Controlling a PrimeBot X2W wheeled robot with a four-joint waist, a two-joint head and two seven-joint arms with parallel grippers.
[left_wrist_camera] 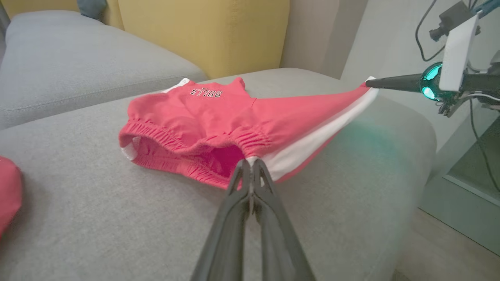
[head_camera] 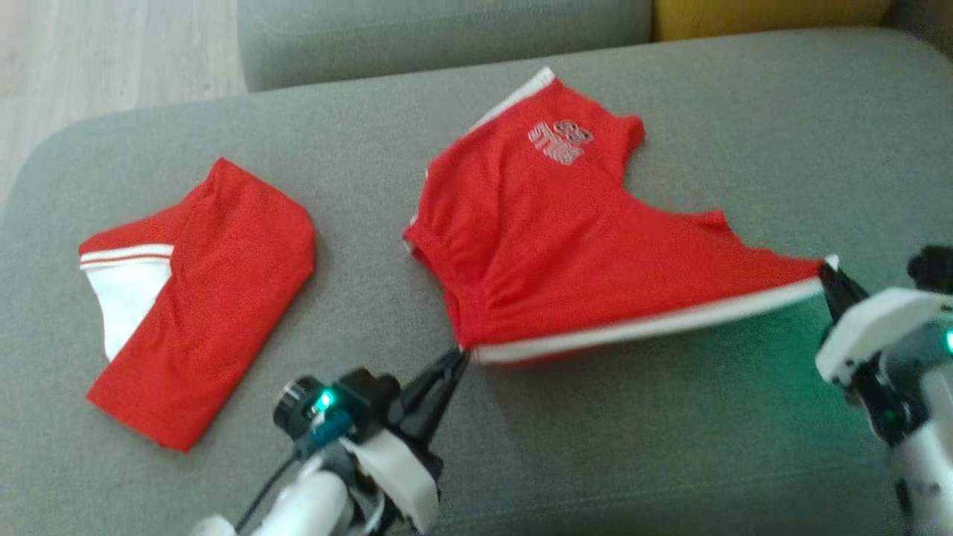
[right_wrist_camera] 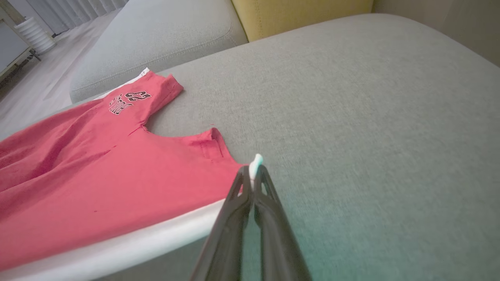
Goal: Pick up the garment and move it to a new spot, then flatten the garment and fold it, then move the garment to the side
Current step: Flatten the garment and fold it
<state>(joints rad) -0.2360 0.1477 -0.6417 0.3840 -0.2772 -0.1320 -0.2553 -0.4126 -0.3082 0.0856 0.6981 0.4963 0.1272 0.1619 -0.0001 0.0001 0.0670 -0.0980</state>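
The garment [head_camera: 566, 238] held between my grippers is a pair of red shorts with a white side stripe, an elastic waistband and dark lettering on one leg. My left gripper [head_camera: 461, 356] is shut on the waistband end of the stripe [left_wrist_camera: 297, 152]. Shut on the hem corner is my right gripper [head_camera: 825, 272], and the stripe edge is stretched taut and lifted between the two. The far leg rests on the grey sofa cushion [head_camera: 670, 447]. A folded red jersey T-shirt [head_camera: 216, 298] with a white sleeve lies to the left on the same cushion.
A second grey cushion [head_camera: 447, 37] lies behind, with a yellow cushion [left_wrist_camera: 203, 31] beside it. The seat's rounded edge [left_wrist_camera: 425, 132] drops to the floor near my right gripper [left_wrist_camera: 369, 82]. Pale wooden floor [head_camera: 89, 52] shows at the far left.
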